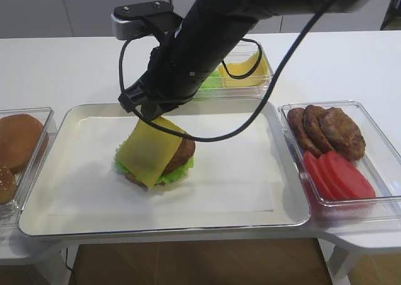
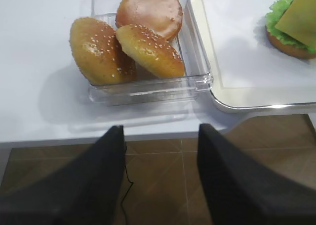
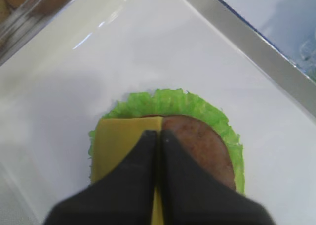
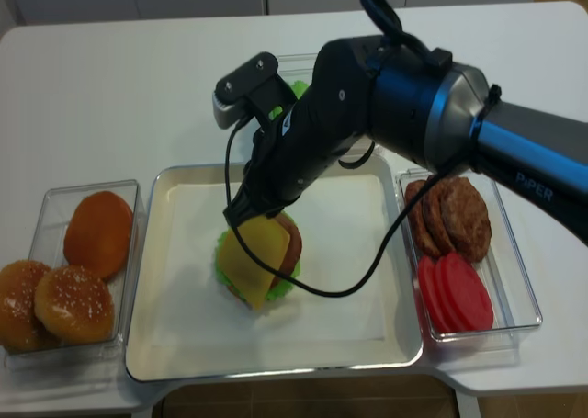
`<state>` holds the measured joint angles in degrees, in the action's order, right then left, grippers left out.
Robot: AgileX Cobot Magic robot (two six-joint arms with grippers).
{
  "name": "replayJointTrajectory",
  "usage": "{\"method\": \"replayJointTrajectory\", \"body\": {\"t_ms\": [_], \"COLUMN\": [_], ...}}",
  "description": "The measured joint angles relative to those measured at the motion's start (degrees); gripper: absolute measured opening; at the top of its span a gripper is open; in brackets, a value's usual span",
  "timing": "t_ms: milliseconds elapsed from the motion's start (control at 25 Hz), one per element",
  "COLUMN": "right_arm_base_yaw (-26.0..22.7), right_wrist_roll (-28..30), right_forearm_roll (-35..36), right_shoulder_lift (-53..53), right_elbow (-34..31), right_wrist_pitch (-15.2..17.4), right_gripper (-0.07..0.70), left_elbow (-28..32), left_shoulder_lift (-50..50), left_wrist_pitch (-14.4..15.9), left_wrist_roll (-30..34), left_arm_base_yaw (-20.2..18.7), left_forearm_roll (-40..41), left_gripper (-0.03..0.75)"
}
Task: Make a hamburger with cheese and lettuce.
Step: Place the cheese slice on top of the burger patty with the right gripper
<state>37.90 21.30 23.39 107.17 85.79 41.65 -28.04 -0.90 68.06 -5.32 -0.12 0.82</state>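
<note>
Right pincer [image 3: 159,136] clamped on thin square yellow cheese slice [image 1: 147,152], draped tilted over stacked hamburger [image 1: 178,158] with frilly green lettuce [image 3: 173,102], mid white metal tray [image 1: 81,225]. Left pincer [image 2: 160,151] spread wide, off the table edge near sesame buns [image 2: 123,49].

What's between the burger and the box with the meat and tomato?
Just bare white paper on the tray, nothing else. The exterior high view shows that stretch between the burger and the box.
</note>
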Motion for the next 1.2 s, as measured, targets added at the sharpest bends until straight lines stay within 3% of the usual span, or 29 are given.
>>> {"method": "replayJointTrajectory", "body": {"t_ms": [640,1200], "right_arm_base_yaw": [0.0,0.0], "right_wrist_roll": [0.0,0.0], "right_forearm_roll": [-7.34,-8.54], "right_shoulder_lift": [0.09,1.51], "right_elbow": [0.0,0.0], "right_wrist_pitch": [-1.09,-2.35], "right_gripper": [0.004,0.004], "left_elbow": [0.0,0.0], "left_shoulder_lift": [0.0,0.0], "left_wrist_pitch": [0.0,0.0], "left_wrist_roll": [0.0,0.0], "left_arm_base_yaw": [0.0,0.0], "left_forearm_roll": [0.0,0.0], "left_gripper": [0.358,0.358]}}
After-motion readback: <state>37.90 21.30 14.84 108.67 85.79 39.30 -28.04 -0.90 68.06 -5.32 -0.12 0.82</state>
